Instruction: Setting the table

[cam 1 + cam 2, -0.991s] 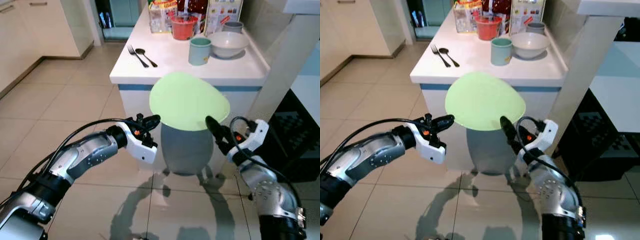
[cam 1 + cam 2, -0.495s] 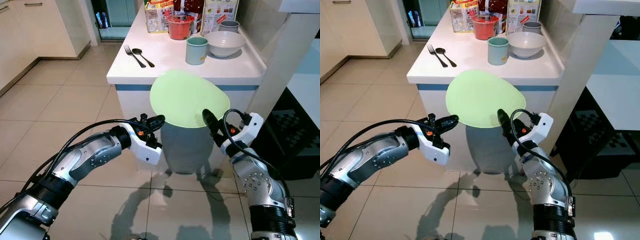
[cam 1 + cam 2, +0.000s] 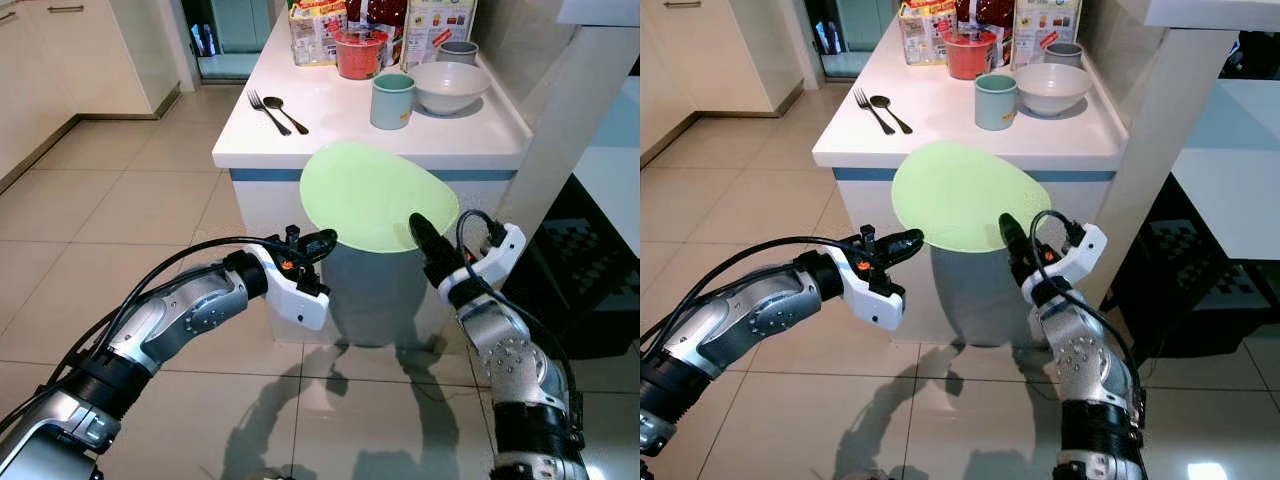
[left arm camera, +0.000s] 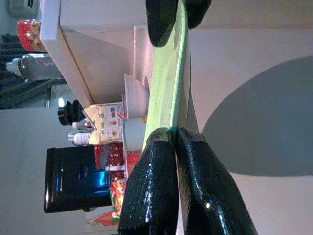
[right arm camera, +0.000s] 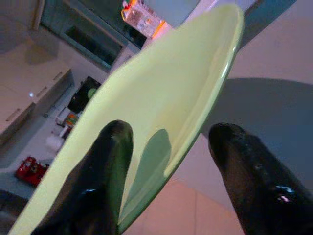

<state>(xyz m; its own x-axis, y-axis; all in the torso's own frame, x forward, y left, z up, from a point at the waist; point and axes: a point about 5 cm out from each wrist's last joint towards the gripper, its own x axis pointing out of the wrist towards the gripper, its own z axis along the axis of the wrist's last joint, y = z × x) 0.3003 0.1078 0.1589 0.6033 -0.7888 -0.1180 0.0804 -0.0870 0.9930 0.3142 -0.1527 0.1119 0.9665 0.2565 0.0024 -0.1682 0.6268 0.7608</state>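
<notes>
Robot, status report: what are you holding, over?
Left gripper shut on green plate. Right gripper fingers straddle its other edge, open. Plate held short of white counter; fork, spoon already set.

No text, brand, number or sign can be read. The printed packages [image 3: 322, 32] at the far end of the white surface [image 3: 330, 115] carry coloured graphics and lettering, but it is too small and blurred to make out. The same holds for the carton [image 3: 438, 22] behind the grey cup, and for the label on the box [image 4: 110, 117] seen from the left wrist, where small marks show as unreadable specks.
</notes>
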